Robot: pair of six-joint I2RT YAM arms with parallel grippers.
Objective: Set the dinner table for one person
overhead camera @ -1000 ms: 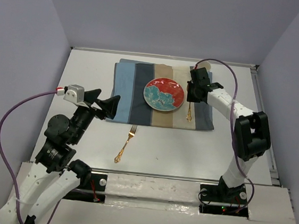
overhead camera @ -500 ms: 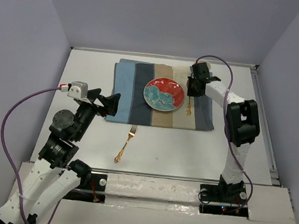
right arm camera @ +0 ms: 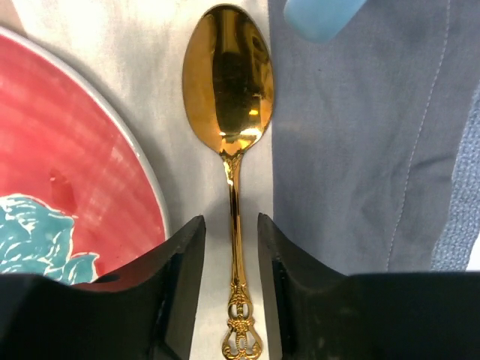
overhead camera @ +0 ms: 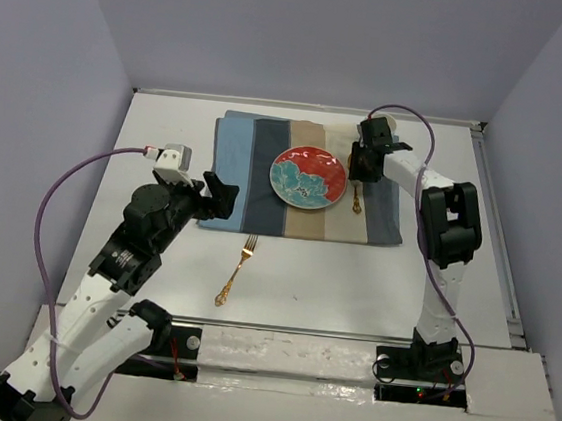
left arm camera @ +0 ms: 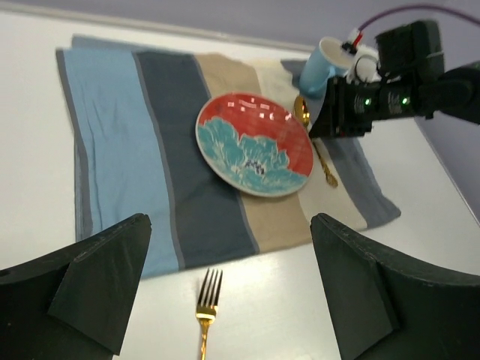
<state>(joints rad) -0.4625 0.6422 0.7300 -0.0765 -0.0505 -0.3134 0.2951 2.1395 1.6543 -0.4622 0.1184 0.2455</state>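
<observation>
On the white dinner table (overhead camera: 354, 279) lies a striped placemat (overhead camera: 255, 168) with a red and teal plate (overhead camera: 308, 177) on it. A gold spoon (right arm camera: 227, 75) lies flat on the placemat just right of the plate (right arm camera: 67, 150). My right gripper (right arm camera: 231, 225) straddles the spoon's handle, open, with a small gap on each side. A gold fork (overhead camera: 235, 271) lies on the bare table in front of the placemat. My left gripper (left arm camera: 229, 247) hovers wide open above the fork (left arm camera: 208, 296), holding nothing.
A light blue cup (left arm camera: 322, 64) stands on the placemat's far right corner, right behind the right gripper (overhead camera: 359, 168). The table's raised rim (overhead camera: 486, 172) runs close to the right arm. The left gripper (overhead camera: 217, 196) hangs over the placemat's near left corner.
The right jaws have parted off the spoon handle, and the spoon now rests on the placemat. The left arm has swung forward and rightward toward the fork.
</observation>
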